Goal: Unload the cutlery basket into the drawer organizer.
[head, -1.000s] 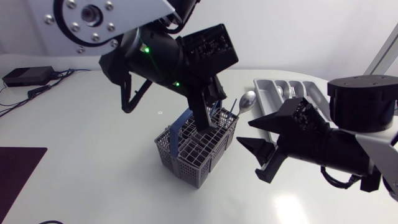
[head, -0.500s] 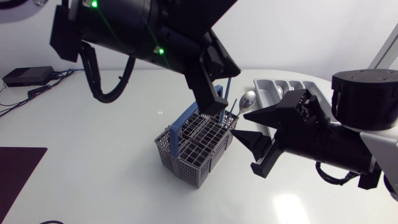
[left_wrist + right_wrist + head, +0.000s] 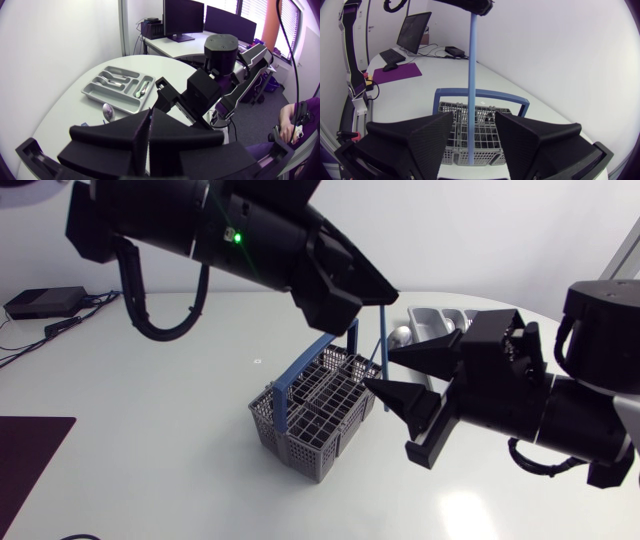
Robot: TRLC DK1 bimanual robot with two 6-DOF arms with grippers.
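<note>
Blue utensil handle [image 3: 384,330] clamped in left gripper [image 3: 378,298] fingers by basket [image 3: 300,435]; right gripper [image 3: 380,368] fingers wide around it.

White surface [image 3: 150,420] in play, and the grey cutlery basket [image 3: 300,448] sits right under the left gripper [image 3: 380,290], just ahead of the right gripper [image 3: 378,368]. Beyond the right gripper lies the drawer organizer [image 3: 115,102], with a spoon [image 3: 108,111] standing in the basket beside it.

The left arm [image 3: 230,240] is matte black, with a green light [image 3: 237,237] and a looping black cable [image 3: 132,280]. The right arm [image 3: 560,415] is black too, with a round joint [image 3: 603,330]; its tool [image 3: 378,369] has two broad wedge fingers [image 3: 425,352].
</note>
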